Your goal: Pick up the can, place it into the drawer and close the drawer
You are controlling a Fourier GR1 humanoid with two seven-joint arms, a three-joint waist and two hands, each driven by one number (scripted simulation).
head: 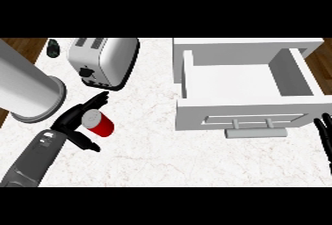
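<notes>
**Can on the left, drawer on the right**

Distance across the counter is what matters here. The small red cylindrical can with its pale grey lid (99, 123) stands upright on the white marbled counter (149, 154), its long axis slanting in view from the lid at upper left to the red base at lower right. The left hand (76, 123) is right at it: fingers reach past the lid end on the far side and the thumb sits below, curling around the can without looking fully closed on it yet, so I would call the grasp still forming.

The open white drawer with a bar handle (243, 121) stands well apart to the right, its hollow facing up and nothing in it. Judging by that, the carry must run rightward across the counter and over the drawer's front wall.

The right hand (324, 136) rests at the right edge just beside the drawer front, fingers straight and apart, nearer the handle than the left one is. A chrome toaster (103, 57) and a large grey metal cylinder (29, 88) stand behind the can.
</notes>
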